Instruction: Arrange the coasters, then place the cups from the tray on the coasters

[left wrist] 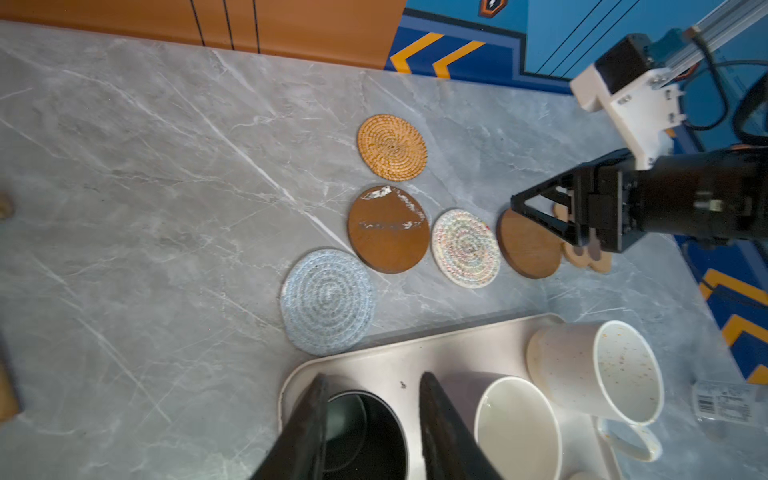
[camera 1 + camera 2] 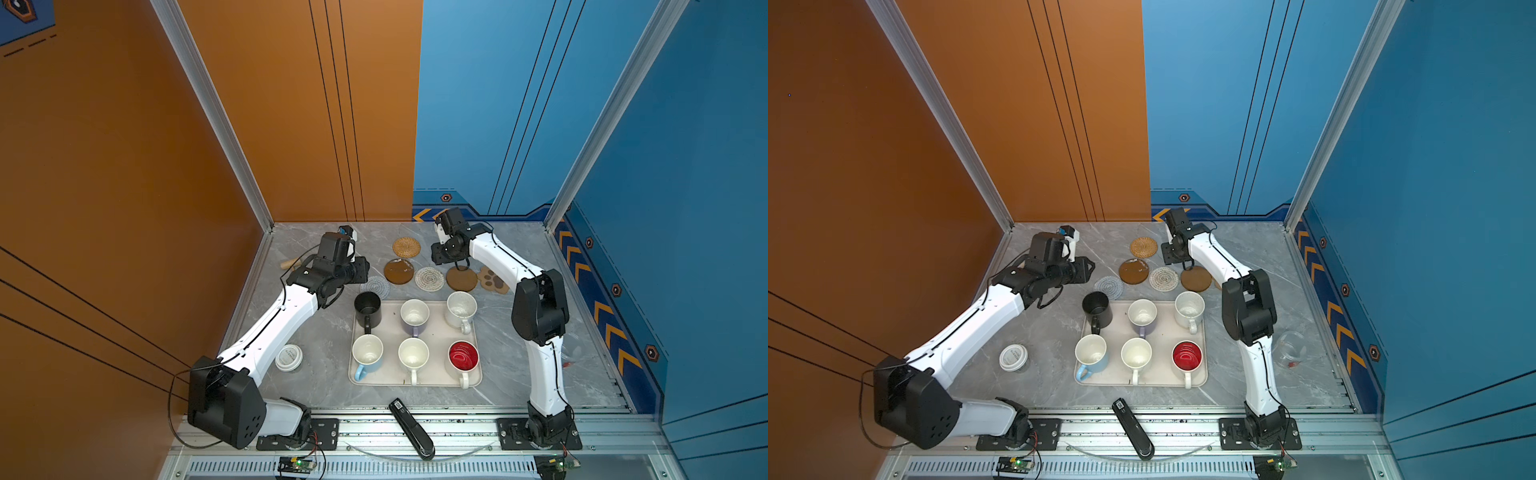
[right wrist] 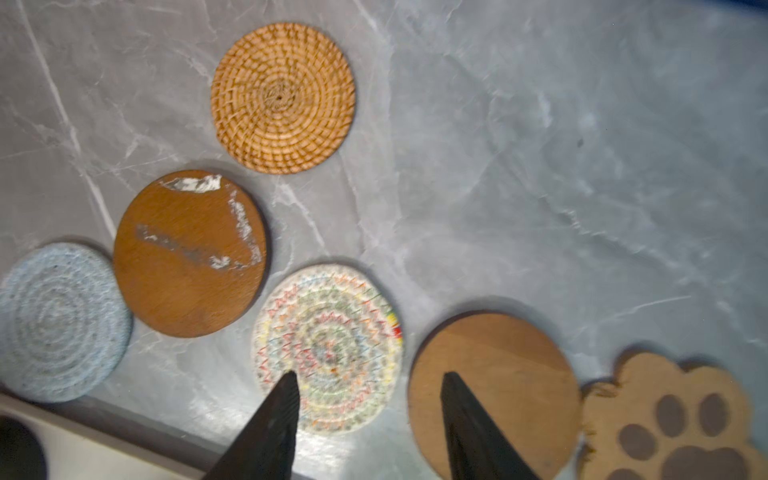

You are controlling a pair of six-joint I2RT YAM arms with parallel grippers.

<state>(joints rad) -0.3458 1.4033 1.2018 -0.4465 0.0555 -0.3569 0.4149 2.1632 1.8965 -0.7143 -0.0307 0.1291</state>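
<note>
The left gripper (image 1: pixel 374 377) has its two black fingers partway apart with nothing clamped between them. It hangs over the far left corner of the tray (image 2: pixel 437 336), and the mouth of the black mug (image 1: pixel 365 436) shows in the gap between the fingers. The gripper is well above the mug, so neither finger touches the rim.

The right gripper (image 3: pixel 370 375) is also parted and empty. It hovers low over the coasters: one fingertip is over the white crocheted round (image 3: pixel 328 332), the other over the plain brown disc (image 3: pixel 507 357).

Just beside that disc, on the side away from the white round, lies the paw-shaped coaster (image 3: pixel 673 419). On the white round's other side come the scuffed brown disc (image 3: pixel 190 253) and then the grey crocheted round (image 3: pixel 58 322), which lies near the tray's far edge. The woven rattan disc (image 3: pixel 282 97) sits alone behind them, farthest from the tray.

All six mugs stand upright on the tray in two rows. The far row is the black mug, the lavender mug (image 2: pixel 414 318) and the speckled cream mug (image 2: pixel 460 309). The near row is the light blue mug (image 2: pixel 368 355), the plain white mug (image 2: pixel 413 357) and the red-lined mug (image 2: pixel 463 357).
</note>
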